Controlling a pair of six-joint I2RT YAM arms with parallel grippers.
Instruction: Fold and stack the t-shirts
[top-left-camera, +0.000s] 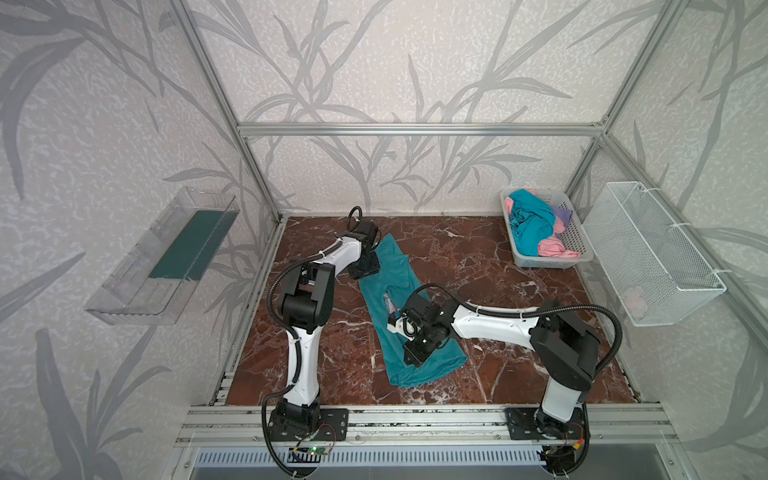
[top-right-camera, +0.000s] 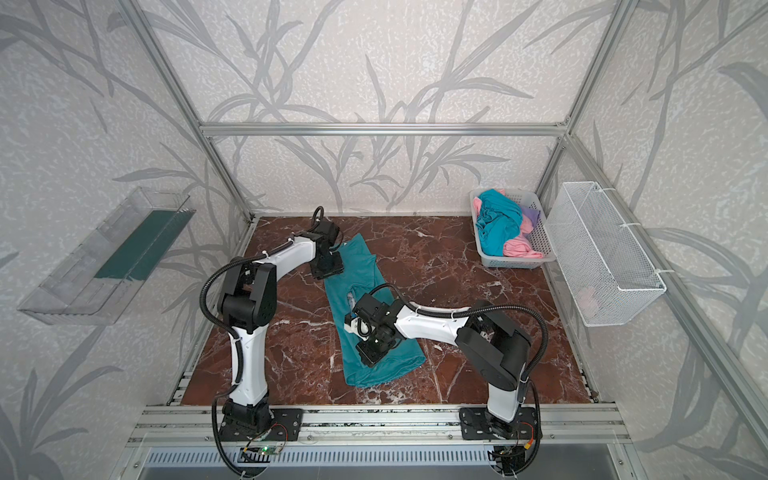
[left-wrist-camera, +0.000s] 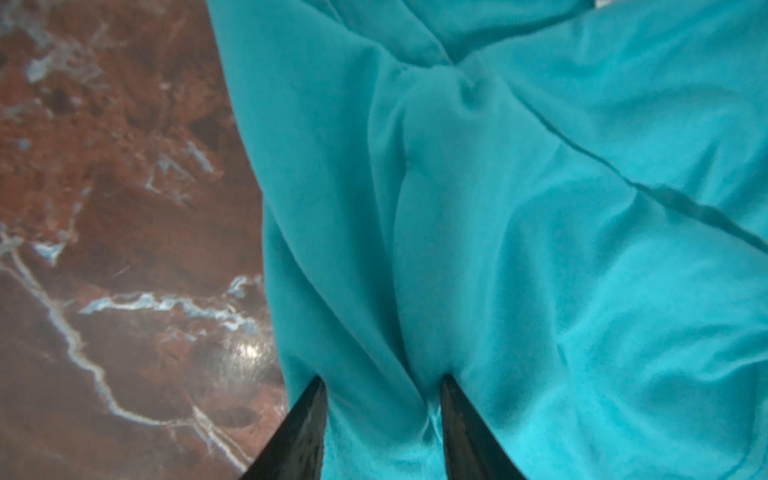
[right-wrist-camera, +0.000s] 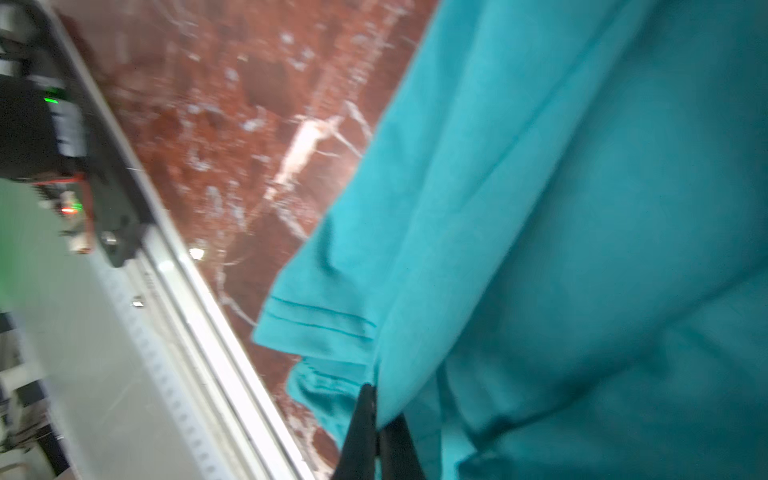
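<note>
A teal t-shirt (top-left-camera: 395, 266) (top-right-camera: 357, 266) lies in a long, loosely folded strip on the marble table, running from back left to front centre. My left gripper (top-left-camera: 365, 266) (left-wrist-camera: 381, 380) rests on its far end, open, with the cloth (left-wrist-camera: 498, 249) bunched between the spread fingertips. At the near end my right gripper (top-left-camera: 413, 357) (right-wrist-camera: 382, 401) is shut on a fold of the shirt (right-wrist-camera: 582, 208) beside the stitched hem. More t-shirts, teal (top-left-camera: 528, 224), pink (top-left-camera: 552, 247) and lilac (top-left-camera: 563, 216), are heaped in the grey basket (top-left-camera: 552, 262).
The grey basket (top-right-camera: 515, 262) stands at the table's back right corner. A white wire basket (top-left-camera: 656, 257) hangs on the right wall and a clear plastic tray (top-left-camera: 162, 257) on the left wall. Bare marble (top-left-camera: 498, 291) lies between the shirt and the basket.
</note>
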